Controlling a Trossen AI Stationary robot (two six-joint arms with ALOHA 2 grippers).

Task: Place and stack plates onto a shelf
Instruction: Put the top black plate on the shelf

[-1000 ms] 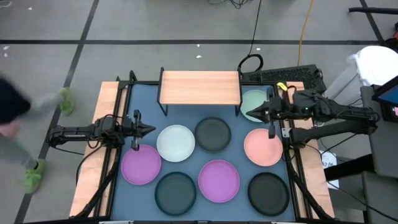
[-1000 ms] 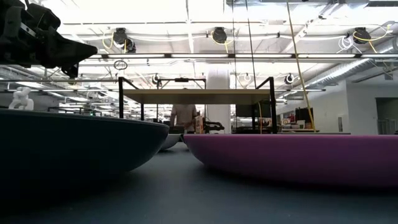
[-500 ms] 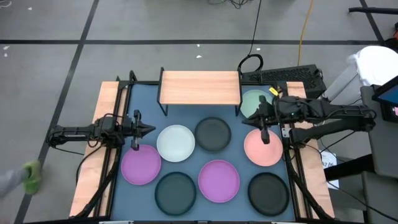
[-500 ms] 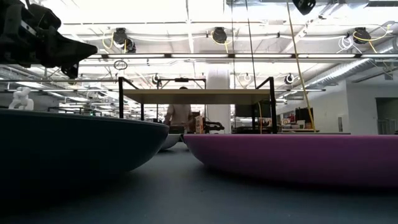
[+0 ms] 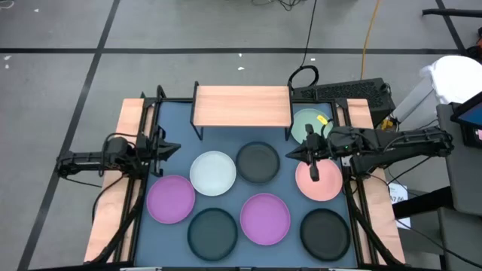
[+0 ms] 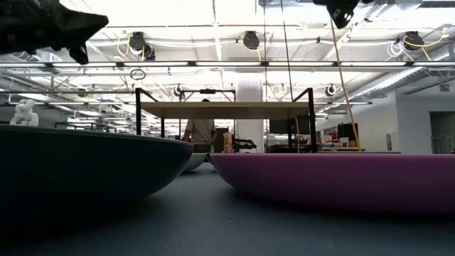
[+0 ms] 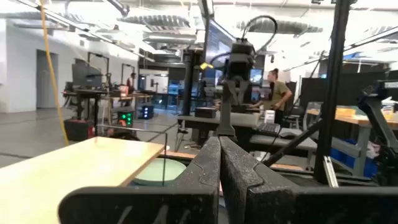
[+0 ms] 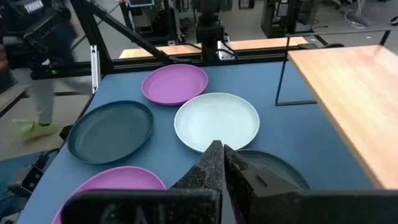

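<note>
1. The right gripper [image 5: 295, 155] hangs above the worktop [image 5: 226, 135] with its fingers pressed together on nothing, as the right wrist view shows. The pink plate [image 5: 320, 181] lies just below and to the outer side of the fingertips, and a charcoal plate [image 5: 257, 162] lies just ahead of them.
2. The left gripper [image 5: 172, 147] waits at the worktop's left edge, fingers together and empty, with the white plate [image 5: 212, 172] ahead of the tips and a purple plate [image 5: 170, 199] beside them.
3. The shelf [image 5: 242, 105] stands bare at the far side, beyond both sets of fingers. The mint green plate [image 5: 305, 122] lies beside its right legs.
4. No plate is on the shelf yet. The remaining plates lie flat and apart: a second purple plate [image 5: 265, 218], and two more charcoal plates [image 5: 212, 232] and [image 5: 325, 232].
5. The plates look light, stiff and matte, probably not slippery. They are shallow, so the raised rim is likely the only hold, with one finger inside and one under the lip.
6. Held by one edge, a plate may tilt. Stacking calls for a level, gentle release.
</note>
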